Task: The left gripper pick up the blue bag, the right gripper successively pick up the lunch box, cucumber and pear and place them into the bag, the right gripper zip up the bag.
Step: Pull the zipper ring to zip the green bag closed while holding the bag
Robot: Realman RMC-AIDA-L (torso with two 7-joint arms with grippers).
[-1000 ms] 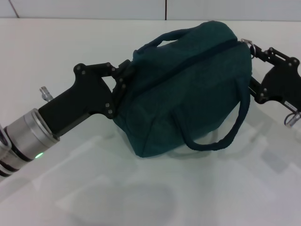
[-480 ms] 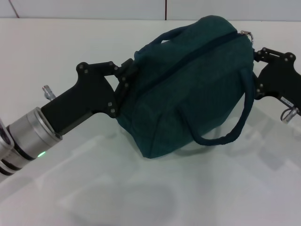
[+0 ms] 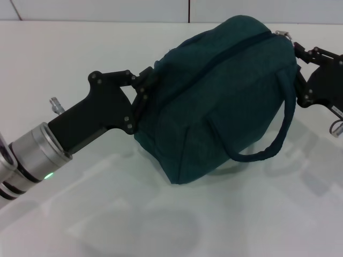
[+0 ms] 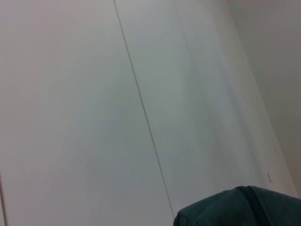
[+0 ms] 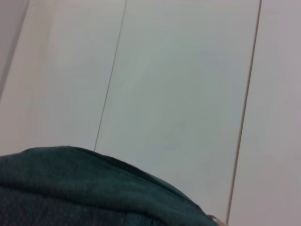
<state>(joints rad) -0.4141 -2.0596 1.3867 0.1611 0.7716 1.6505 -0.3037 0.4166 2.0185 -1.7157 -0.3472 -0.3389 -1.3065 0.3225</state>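
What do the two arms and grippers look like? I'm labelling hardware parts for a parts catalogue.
The left gripper is matte black with angular linkage plates and visible screws, on a silver metal wrist ring with a small green light. The right gripper shows the same black screwed linkages, with a small metal fitting below it.

There is one dark blue-green cloth bag (image 3: 220, 101). It has one dark zip line (image 3: 230, 51) along its top. One looped cloth carry handle (image 3: 270, 144) shows on it. One small silver metal zip pull (image 3: 283, 36) sits at its end.

There are two black robot grippers. One is the left gripper (image 3: 140, 93). One is the right gripper (image 3: 308, 75).

There is one white table (image 3: 80, 48). One clear plastic tray (image 3: 161, 225) lies on it, and how many hollows it has is hard to tell.
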